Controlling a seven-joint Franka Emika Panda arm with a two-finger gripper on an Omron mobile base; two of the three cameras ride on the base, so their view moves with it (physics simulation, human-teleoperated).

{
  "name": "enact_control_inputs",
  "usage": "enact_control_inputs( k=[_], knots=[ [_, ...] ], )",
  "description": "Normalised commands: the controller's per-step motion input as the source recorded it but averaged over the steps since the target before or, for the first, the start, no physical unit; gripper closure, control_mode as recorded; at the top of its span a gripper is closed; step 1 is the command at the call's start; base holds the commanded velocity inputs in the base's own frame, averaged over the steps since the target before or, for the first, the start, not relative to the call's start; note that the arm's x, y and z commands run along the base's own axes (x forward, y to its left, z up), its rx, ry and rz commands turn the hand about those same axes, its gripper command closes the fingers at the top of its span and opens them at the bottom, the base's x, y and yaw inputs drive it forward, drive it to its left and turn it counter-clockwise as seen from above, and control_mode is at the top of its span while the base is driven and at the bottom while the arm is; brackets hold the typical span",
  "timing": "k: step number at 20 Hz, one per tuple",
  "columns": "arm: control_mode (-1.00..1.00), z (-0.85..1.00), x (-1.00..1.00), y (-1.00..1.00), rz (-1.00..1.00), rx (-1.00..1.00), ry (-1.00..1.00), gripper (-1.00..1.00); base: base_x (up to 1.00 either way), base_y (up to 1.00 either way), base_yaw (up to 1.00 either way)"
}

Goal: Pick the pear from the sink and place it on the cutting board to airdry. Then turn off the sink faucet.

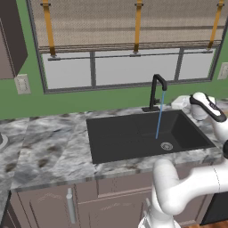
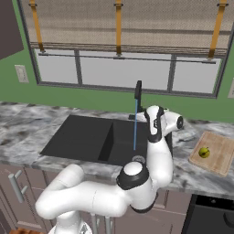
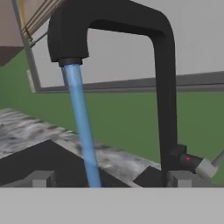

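The pear (image 2: 204, 152), small and yellow-green, rests on the tan cutting board (image 2: 222, 153), on the counter right of the sink (image 2: 82, 135). The black gooseneck faucet (image 1: 156, 91) runs, a thin blue stream (image 1: 159, 116) falling into the dark basin (image 1: 124, 133) near the silver drain (image 1: 166, 145). My gripper (image 3: 109, 179) is open with nothing between its fingers, held close in front of the faucet (image 3: 164, 87). A small grey lever (image 3: 205, 167) with a red dot sticks out at the faucet's base, at the right of the hand view. My hand (image 2: 157, 121) hovers over the sink's right end.
Grey marbled counter (image 1: 49, 147) stretches left of the sink. A window with blinds (image 1: 133, 67) runs behind the faucet on the green wall. Cabinet doors (image 1: 67, 205) sit under the counter, and a black appliance (image 2: 210, 215) stands at the lower right.
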Motion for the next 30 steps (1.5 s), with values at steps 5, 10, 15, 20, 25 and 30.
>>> enact_control_inputs(
  k=[5,10,15,20,25,30],
  knots=[
    [-1.0,0.0,0.19,-0.08,0.01,0.0,-0.02,-1.0,0.0,0.0,0.0],
    [-1.0,0.0,0.16,-0.14,0.01,0.0,-0.02,-1.0,0.0,0.0,0.0],
    [-1.0,0.0,0.19,-0.06,0.02,0.0,-0.05,-1.0,0.0,0.0,0.0],
    [-1.0,0.0,0.2,0.0,0.02,0.0,-0.08,-1.0,0.0,0.0,0.0],
    [-1.0,0.0,0.17,-0.05,0.01,0.0,-0.03,-1.0,0.0,0.0,0.0],
    [-1.0,-0.04,0.1,-0.18,0.0,0.0,0.0,-1.0,0.0,0.0,0.0]
  ],
)
